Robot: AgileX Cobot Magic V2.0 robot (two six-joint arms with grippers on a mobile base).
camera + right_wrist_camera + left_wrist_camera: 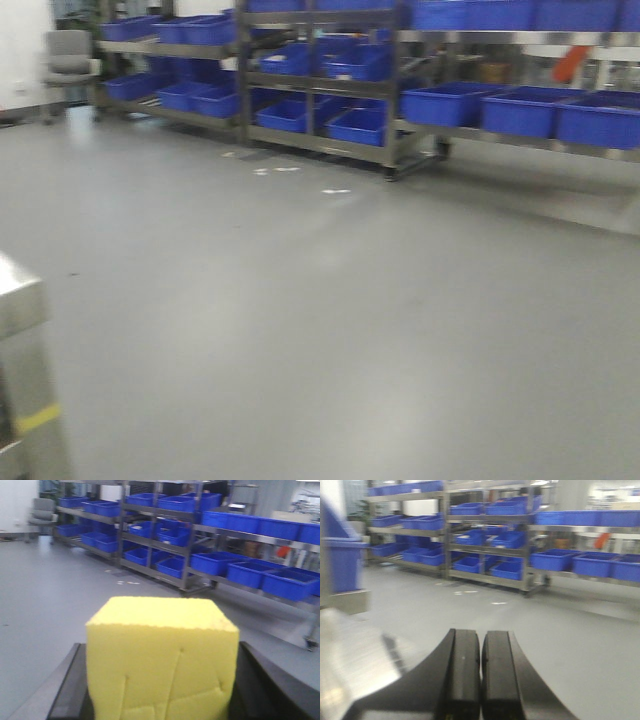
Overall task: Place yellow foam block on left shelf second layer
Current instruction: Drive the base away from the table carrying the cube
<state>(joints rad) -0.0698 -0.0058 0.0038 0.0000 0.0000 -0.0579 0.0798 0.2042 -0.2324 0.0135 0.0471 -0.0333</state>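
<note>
- Between the two dark fingers (67,692) of the right gripper (164,700), the yellow foam block (162,655) sat clamped, one finger pressed against each of its side faces.
- It was held off the floor, low in the right wrist view, well apart from every shelf.
- Nearly a cube, the block showed no clear long axis. One flat face, marked by shallow creases, turned toward the wrist camera, the top face looked upward, and its far edge pointed toward the racks.
- The left gripper (481,677) had its two black pads (463,672) pressed together with only a thin seam between them, and nothing was visible in its grasp.
- Grey floor (300,300) stretched ahead of both arms.
- Along the far edge of that floor stood steel racks (395,110) in several tiers, loaded with blue bins (445,105).
- A grey chair (68,55) stood by the far left corner, beside the racks.
- At the near left edge of the front view rose a metal corner (25,330) carrying a strip of yellow tape (38,418).
- The wrist views were blurred, so finer detail on the shelves could not be made out.
</note>
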